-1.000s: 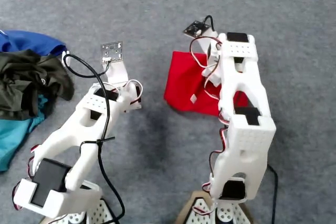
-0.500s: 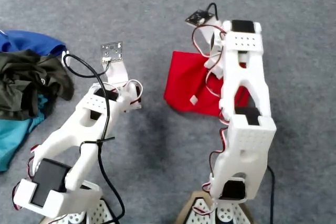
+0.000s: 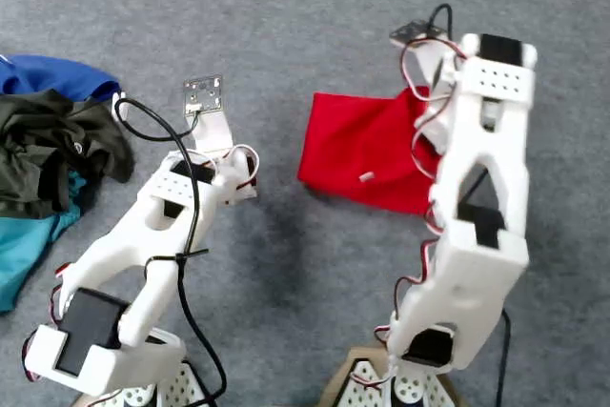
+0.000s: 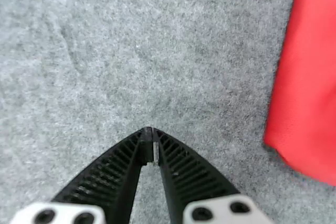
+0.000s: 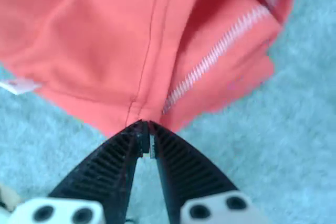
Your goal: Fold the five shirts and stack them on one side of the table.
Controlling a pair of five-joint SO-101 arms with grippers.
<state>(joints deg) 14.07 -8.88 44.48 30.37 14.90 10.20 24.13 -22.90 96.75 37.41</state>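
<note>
We judge the red shirt [image 3: 353, 145] limp and light, best pinched at its hem, where our right hand [image 5: 145, 136] clamps; left hand [image 4: 148, 144] closed, empty.

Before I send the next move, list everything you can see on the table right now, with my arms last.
red shirt: one, red, lying partly folded right of the table's centre
white tag: one, white, on the red shirt near its front edge
blue shirt: one, blue, at the back of the pile at the table's left edge
dark shirt: one, dark olive-black, crumpled on top of that pile
teal shirt: one, teal, at the front of the pile
table cover: one, grey, under everything
left arm: one, white, left of the red shirt
left hand: shut, empty, over bare cover
right arm: one, white, over the red shirt's right side
right hand: shut on the red shirt's edge
</note>
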